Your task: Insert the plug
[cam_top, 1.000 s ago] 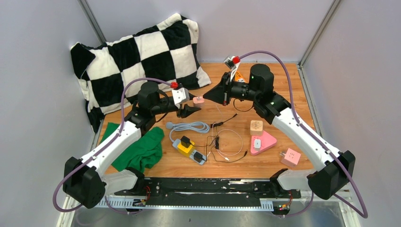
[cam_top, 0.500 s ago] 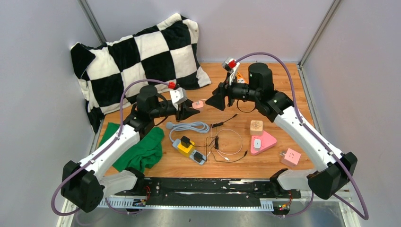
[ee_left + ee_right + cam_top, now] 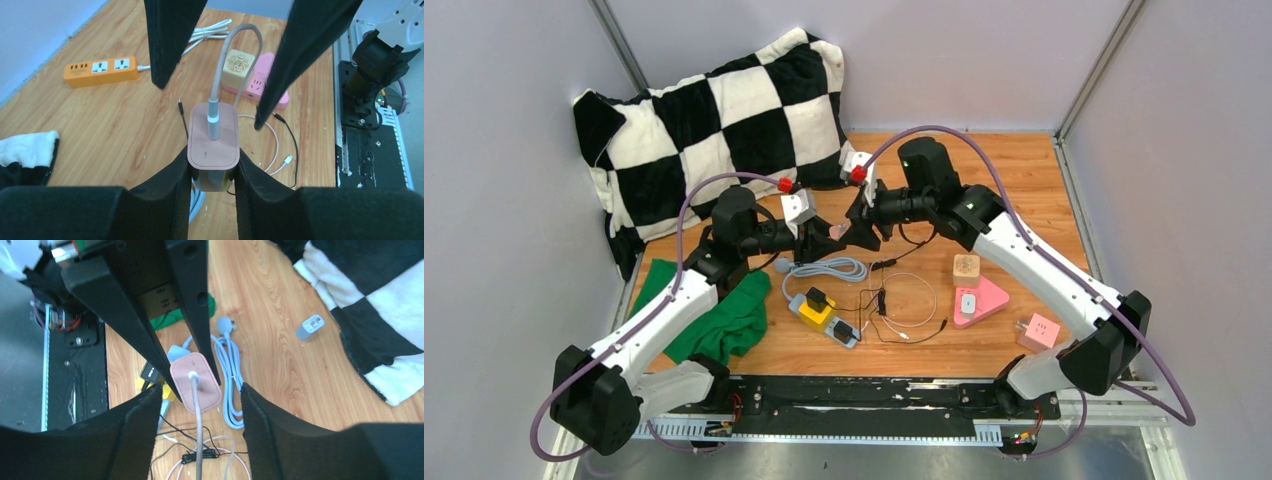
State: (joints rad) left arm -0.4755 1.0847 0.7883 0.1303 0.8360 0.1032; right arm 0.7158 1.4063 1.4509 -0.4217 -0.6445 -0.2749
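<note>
The pink adapter (image 3: 212, 145) sat clamped by its flat sides in the left pincer (image 3: 212, 164), raised off the board. The grey plug (image 3: 213, 120) appeared seated in the face turned away from that pincer. The right pincer (image 3: 200, 390) stood open, one finger on either side of the cable (image 3: 198, 440) and clear of it. The adapter looked light, hard and smooth, likely to twist in a loose grip. The limp cable offered no purchase, so the stiff plug collar seemed the place to pinch. Below both pincers lay the wooden table (image 3: 1024, 180), and beyond them a chequered pillow (image 3: 724, 110) against pale walls.
</note>
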